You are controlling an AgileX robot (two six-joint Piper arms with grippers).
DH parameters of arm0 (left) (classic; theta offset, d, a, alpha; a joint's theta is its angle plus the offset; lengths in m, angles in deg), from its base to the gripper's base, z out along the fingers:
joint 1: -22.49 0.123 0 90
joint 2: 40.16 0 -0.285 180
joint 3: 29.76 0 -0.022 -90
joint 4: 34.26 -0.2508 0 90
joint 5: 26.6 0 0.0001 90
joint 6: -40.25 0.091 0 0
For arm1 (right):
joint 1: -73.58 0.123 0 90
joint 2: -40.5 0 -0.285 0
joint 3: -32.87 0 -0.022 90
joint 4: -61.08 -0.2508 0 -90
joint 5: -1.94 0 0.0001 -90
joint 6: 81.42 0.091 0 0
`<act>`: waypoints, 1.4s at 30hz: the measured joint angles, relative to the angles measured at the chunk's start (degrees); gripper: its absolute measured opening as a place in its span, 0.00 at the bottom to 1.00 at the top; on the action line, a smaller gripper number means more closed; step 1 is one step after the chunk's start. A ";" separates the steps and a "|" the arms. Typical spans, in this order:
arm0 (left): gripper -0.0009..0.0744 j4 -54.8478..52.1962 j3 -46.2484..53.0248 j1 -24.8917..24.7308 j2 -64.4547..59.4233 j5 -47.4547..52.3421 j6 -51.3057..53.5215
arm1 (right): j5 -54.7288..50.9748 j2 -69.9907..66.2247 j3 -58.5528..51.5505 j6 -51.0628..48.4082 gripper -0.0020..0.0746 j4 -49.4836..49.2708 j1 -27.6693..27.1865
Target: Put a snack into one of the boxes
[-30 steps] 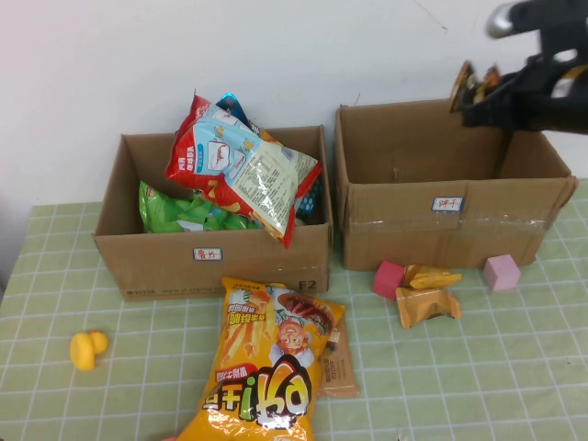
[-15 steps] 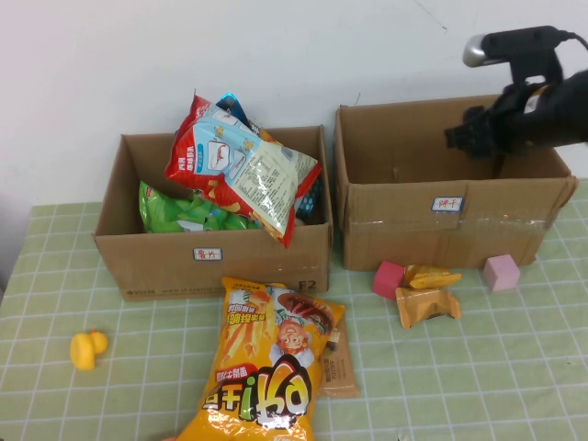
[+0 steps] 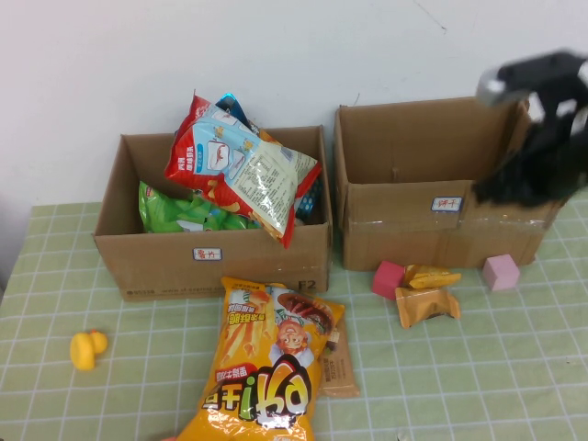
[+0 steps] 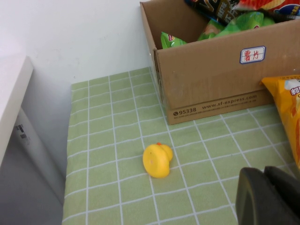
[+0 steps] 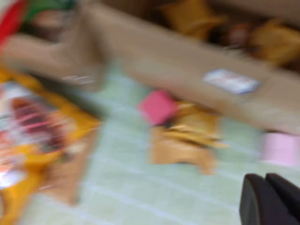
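Observation:
Two brown cardboard boxes stand side by side at the back. The left box is heaped with chip bags. The right box holds small yellow snack packets, seen in the right wrist view. My right gripper is blurred by motion over that box's front right corner, shut and empty. Two small orange snack packets lie on the mat before the right box. My left gripper hangs shut and empty well above the mat near the yellow duck, outside the high view.
A large yellow chip bag and a small brown packet lie in front of the left box. Pink cubes sit beside the orange packets. A yellow toy duck rests on the green checked mat at the left.
The right gripper held an orange snack above the right box, let it go over the box, then shut and swung down toward the box's front right corner. Nothing else moved.

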 joint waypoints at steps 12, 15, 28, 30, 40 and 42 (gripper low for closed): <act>0.01 0.00 0.00 0.00 0.00 0.00 0.00 | 21.20 3.49 -26.64 -4.36 0.06 -11.25 3.89; 0.01 0.00 0.00 0.00 0.00 0.00 0.00 | 25.63 0.19 -26.98 -4.36 0.22 -12.96 3.89; 0.01 0.00 0.00 0.00 0.00 0.00 0.00 | 36.55 -16.65 -21.80 -4.17 0.85 -23.97 3.89; 0.01 0.00 0.00 0.00 0.00 0.00 0.00 | 36.55 -20.85 -17.98 -4.97 0.85 -24.26 3.89; 0.01 0.00 0.00 0.00 0.00 0.00 0.00 | 36.01 -31.07 -7.10 -5.87 0.85 -24.35 3.89; 0.01 0.00 0.00 0.00 0.00 0.00 0.00 | 35.13 -32.15 -5.89 -5.87 0.85 -24.35 3.89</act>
